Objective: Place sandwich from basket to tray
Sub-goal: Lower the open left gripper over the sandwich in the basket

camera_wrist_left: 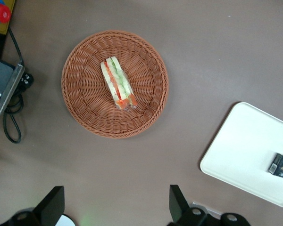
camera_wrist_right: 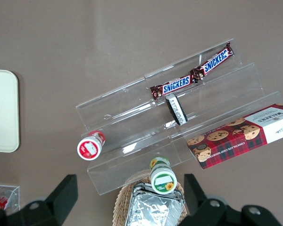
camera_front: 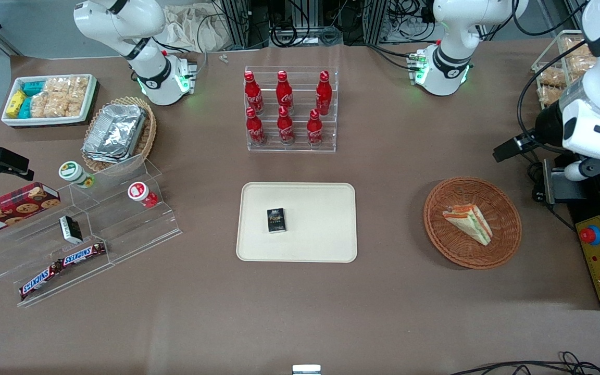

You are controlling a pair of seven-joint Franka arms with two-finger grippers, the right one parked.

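Brown bench carries everything: the sandwich (camera_front: 469, 222) lies loose in the reddish wicker basket (camera_front: 503, 251), right of frame centre, its long axis slanting. Cream tray (camera_front: 326, 245) sits mid-frame holding a small dark box (camera_front: 276, 220). High above, the claw (camera_wrist_left: 117, 207) hovers, fingers spread, empty.

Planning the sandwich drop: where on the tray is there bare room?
The tray is bare except for a small dark box near its middle; the part toward the basket is free. The sandwich lies in the basket. The hand hovers open above the table beside the basket.
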